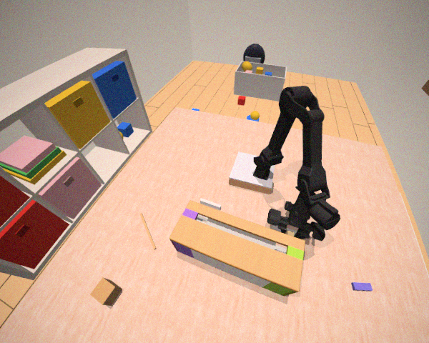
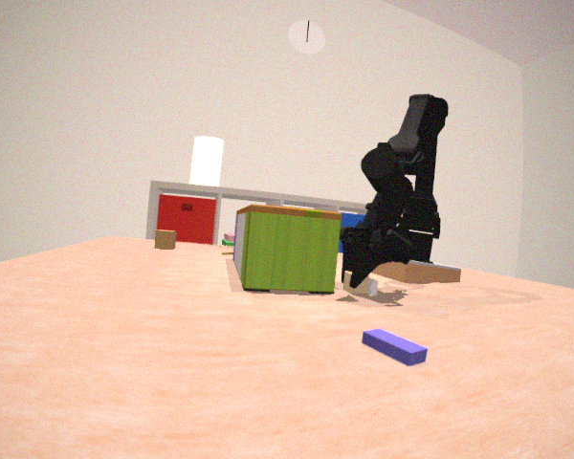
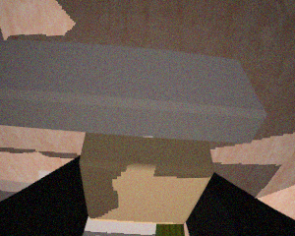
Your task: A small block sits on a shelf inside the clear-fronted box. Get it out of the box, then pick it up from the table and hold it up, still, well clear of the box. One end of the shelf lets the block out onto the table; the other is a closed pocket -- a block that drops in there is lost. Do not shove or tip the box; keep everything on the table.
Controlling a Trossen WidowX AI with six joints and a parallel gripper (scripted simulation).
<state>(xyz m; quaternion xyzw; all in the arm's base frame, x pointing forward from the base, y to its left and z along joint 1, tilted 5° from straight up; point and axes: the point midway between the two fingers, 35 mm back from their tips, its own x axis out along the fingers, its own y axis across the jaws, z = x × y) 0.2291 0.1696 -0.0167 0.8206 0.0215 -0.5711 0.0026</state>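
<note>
No readable writing or labels anywhere. Small tan cube block (image 3: 147, 187): plain matte faces, partly shadowed, resting on pink table top (image 2: 129, 345) just beside green end of long tan-topped box (image 2: 290, 249), outside it. Black parallel-jaw gripper (image 3: 144, 223) low over table, fingers closed against block's sides, gripping it.

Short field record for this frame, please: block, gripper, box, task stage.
block: small tan block, out of the box, on the peach table by the box's green end
gripper: black gripper low at the table, fingers on either side of the block, closed on it
box: long tan clear-fronted box, upright
stage: block gripped, not yet lifted
</note>
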